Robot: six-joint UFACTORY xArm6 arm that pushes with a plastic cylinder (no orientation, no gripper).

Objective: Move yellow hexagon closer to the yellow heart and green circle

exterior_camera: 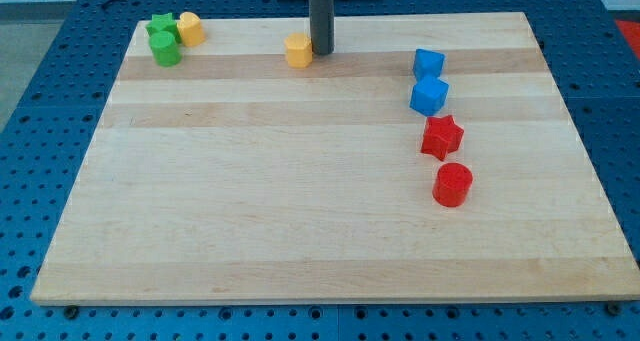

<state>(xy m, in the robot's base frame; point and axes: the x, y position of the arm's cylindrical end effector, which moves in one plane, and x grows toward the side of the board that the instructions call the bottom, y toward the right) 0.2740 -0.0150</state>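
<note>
**Push under way: yellow hexagon at the top edge, target cluster off to the view's left**

Contact looks made or all but made. My tip [322,52], the lower end of the straight dark rod, stands just beside the small yellow hexagon block [298,51], on its right-hand side in the view, so close that I cannot tell whether they touch. This rig carries no fingers, so there is nothing spread, pressed together or pinching to report; the rod only pushes.

The yellow hexagon sits near the top of the pale wooden bench [300,221], a little left of centre. Its goal, the yellow heart block [191,28] and the green circle block [165,50], lies well apart from it in the top left corner, with a green star block [160,27] crowded in touching or nearly touching them.

I judge the step in hand to be the push itself: the tip is set on the far side of the hexagon from the targets, which is the right side for driving it leftwards. The next move calls for a steady slide toward the view's left, kept in line with the block's middle so it does not spin off the rod or drift over the bench's top edge, stopping short of the cluster.

Two blue blocks [429,81], a red star [441,137] and a red cylinder [452,184] stand at the view's right, clear of the path.
</note>
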